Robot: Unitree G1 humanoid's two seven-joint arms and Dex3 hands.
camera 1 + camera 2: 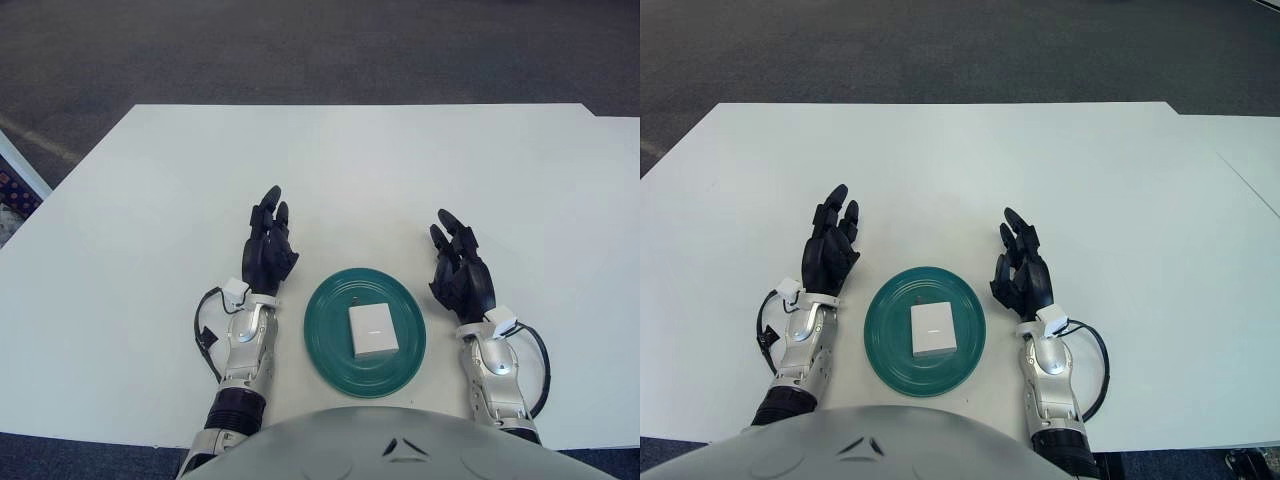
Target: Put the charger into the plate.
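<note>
A white square charger (371,330) lies flat inside a round teal plate (330,305) on the white table, near the front edge. My left hand (268,245) shows to the left of the plate, fingers spread and holding nothing. My right hand (459,268) shows to the right of the plate, fingers spread and holding nothing. Neither hand touches the plate or the charger.
The white table (350,170) stretches away behind the plate. Dark carpet lies beyond its far edge. A second table edge (1250,180) adjoins on the right. My own torso (400,445) fills the bottom of the view.
</note>
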